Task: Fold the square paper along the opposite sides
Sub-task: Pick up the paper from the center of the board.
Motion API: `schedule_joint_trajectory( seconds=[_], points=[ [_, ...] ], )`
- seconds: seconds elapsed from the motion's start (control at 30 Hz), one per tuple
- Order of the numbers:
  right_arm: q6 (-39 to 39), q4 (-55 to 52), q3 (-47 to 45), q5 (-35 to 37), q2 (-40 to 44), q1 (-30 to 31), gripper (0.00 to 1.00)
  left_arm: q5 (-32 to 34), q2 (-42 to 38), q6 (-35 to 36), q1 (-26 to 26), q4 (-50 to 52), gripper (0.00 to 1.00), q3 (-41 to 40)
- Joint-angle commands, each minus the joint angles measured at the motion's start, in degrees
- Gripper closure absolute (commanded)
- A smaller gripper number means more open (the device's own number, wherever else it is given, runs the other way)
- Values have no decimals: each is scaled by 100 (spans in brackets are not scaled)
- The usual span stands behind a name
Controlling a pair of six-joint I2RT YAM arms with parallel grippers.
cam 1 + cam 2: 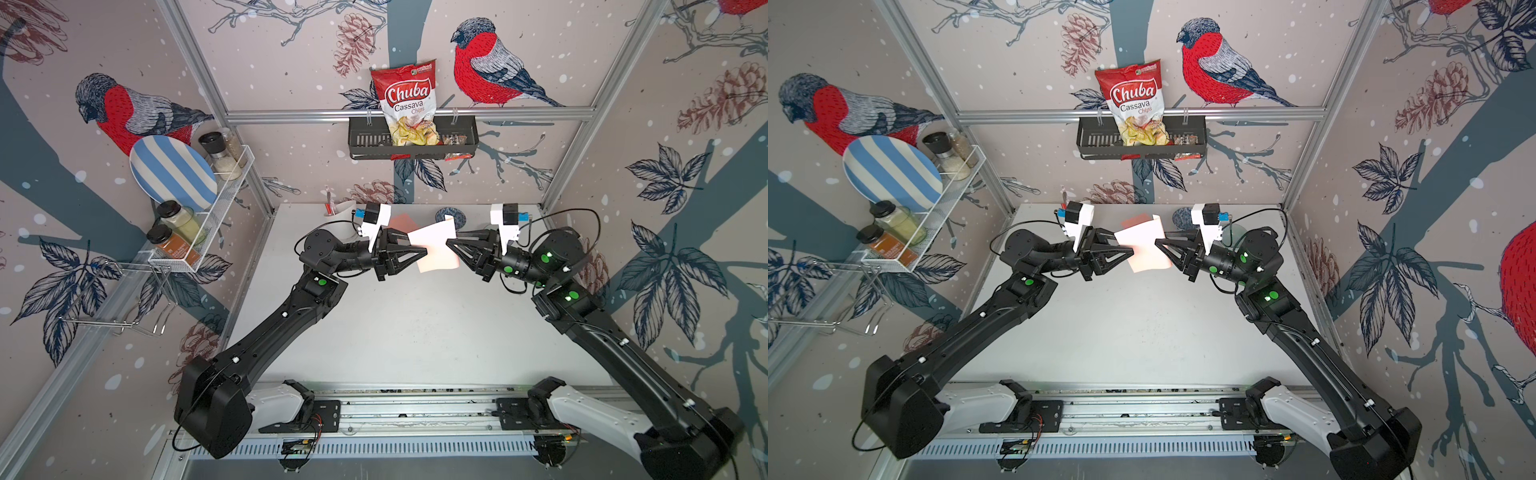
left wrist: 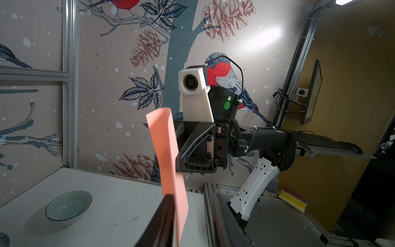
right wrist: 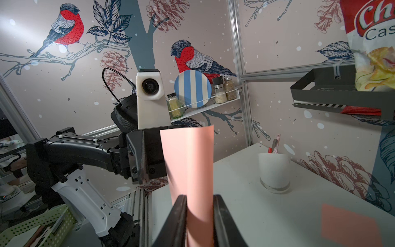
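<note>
- The salmon-pink square paper sheet point(image 1: 434, 249) hangs in the air above the white tabletop point(image 1: 415, 332). In both top views it is toward 12 o'clock from the table's middle.
- The sheet is bowed, not flat. Its upper face reads pale under the light.
- The left gripper point(image 1: 424, 251) meets the sheet at its 9 o'clock edge and the right gripper point(image 1: 449, 244) at its 3 o'clock edge. The tips point at each other with the paper between them.
- Left wrist view: the left jaws stand partly apart. The sheet's edge lies against one black finger point(image 2: 165, 213). The other finger point(image 2: 220, 213) is clear of it, with a gap showing, so no pinch is seen.
- Right wrist view: the right jaws are narrow and clamped on the curled edge. Both fingers point(image 3: 179, 216) touch the paper.
- A second salmon-pink paper piece point(image 1: 401, 220) lies flat on the table, at 12 o'clock from the held sheet.
- A white cup point(image 1: 343, 208) stands near the table's 11 o'clock corner.
- A clear ribbed glass bowl point(image 2: 68, 205) sits on the tabletop, well apart from the sheet.
</note>
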State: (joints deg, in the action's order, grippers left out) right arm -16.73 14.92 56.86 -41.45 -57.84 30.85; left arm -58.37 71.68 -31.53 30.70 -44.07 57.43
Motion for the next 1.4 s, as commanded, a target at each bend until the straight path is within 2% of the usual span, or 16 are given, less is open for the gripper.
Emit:
schedule_joint_trajectory(
  seconds=[0.0,0.2,0.27,0.37,0.5,0.8,1.13,1.2,1.27,1.37],
  points=[
    [-53,304,-17,91,5,26,74,9,0,-90,-36,-327,73,5],
    [-72,325,-26,133,27,36,74,27,-17,-94,-40,-327,83,5],
    [-75,324,-26,137,29,46,74,31,-21,-99,-52,-317,83,5],
    [-81,332,-26,137,36,45,74,29,-2,-98,-61,-320,83,5],
    [-104,363,-28,140,52,55,74,41,4,-109,-63,-339,74,5],
    [-155,432,-85,147,66,114,74,78,22,-118,-68,-365,74,5],
    [-158,450,-149,217,108,158,74,157,-22,-117,-77,-400,100,-129],
    [-165,453,-158,234,125,167,74,192,-25,-118,-81,-391,100,-139],
    [-167,452,-165,249,133,192,71,243,-36,-125,-86,-391,100,-144],
    [-163,350,-111,687,163,299,52,316,-49,-121,-98,-367,100,-150]
  ],
)
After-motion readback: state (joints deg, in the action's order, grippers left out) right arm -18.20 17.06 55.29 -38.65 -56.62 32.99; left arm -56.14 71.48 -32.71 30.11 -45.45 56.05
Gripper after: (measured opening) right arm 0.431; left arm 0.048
